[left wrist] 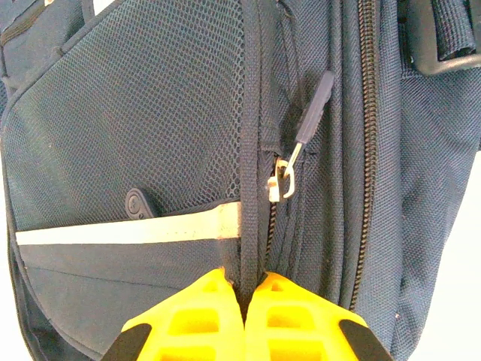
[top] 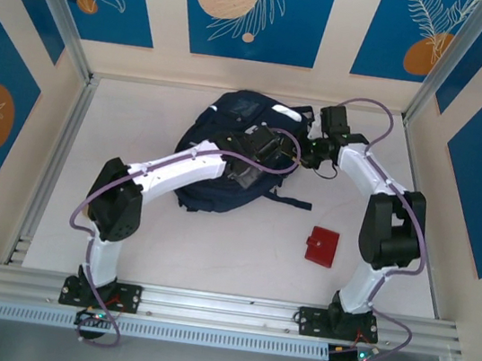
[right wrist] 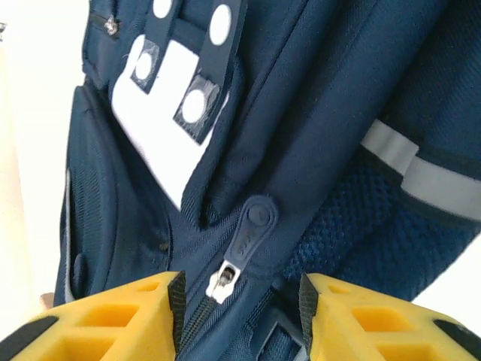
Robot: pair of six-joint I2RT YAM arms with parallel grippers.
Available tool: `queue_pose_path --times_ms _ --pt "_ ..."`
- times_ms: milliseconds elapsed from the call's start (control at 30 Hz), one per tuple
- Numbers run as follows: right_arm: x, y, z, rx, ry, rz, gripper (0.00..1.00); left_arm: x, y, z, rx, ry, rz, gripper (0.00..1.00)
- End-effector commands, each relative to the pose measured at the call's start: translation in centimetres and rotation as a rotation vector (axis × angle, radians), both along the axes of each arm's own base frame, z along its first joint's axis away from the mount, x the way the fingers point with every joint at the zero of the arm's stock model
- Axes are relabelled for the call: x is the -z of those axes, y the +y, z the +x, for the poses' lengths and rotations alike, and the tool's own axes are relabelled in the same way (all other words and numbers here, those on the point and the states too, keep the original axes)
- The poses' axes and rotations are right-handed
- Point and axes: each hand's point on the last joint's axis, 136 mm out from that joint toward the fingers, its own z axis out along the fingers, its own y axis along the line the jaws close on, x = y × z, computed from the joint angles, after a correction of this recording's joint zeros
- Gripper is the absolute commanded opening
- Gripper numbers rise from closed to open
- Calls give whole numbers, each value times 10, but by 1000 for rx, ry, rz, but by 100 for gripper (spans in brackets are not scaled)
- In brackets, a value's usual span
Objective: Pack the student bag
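Observation:
The student bag [top: 234, 107], a dark navy backpack, lies at the back middle of the table. My left gripper [top: 262, 158] rests on top of it. In the left wrist view its yellow fingers [left wrist: 203, 316] are shut on a navy webbing strip [left wrist: 251, 226] that runs beside a zipper slider [left wrist: 283, 182] with a dark pull [left wrist: 313, 111]. My right gripper [top: 306, 157] is at the bag's right side. It stands open [right wrist: 240, 301], with a metal zipper slider [right wrist: 223, 280] and its rubber pull tab [right wrist: 252, 226] between the fingers, apart from both pads. A white patch [right wrist: 161, 143] shows on the front pocket.
A small red wallet [top: 322, 245] lies on the white table [top: 239, 253] in front of the bag's right side. Metal frame rails [top: 56, 144] and panel walls bound the table left, right and back. A dark strap [top: 288, 201] trails from the bag toward the wallet.

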Motion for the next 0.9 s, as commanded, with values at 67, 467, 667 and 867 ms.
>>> queue_pose_path --times_ms 67,467,667,867 --pt "18 -1 8 15 69 -66 46 -32 -2 5 -32 -61 -100 0" --pt "12 3 -2 -37 50 -50 25 -30 -4 3 -28 -49 -116 0" --pt "8 7 -12 -60 51 1 22 -29 -3 2 -32 -46 -120 0" --pt "-3 14 -19 -113 -15 44 2 -31 -2 4 -40 -46 -130 0"
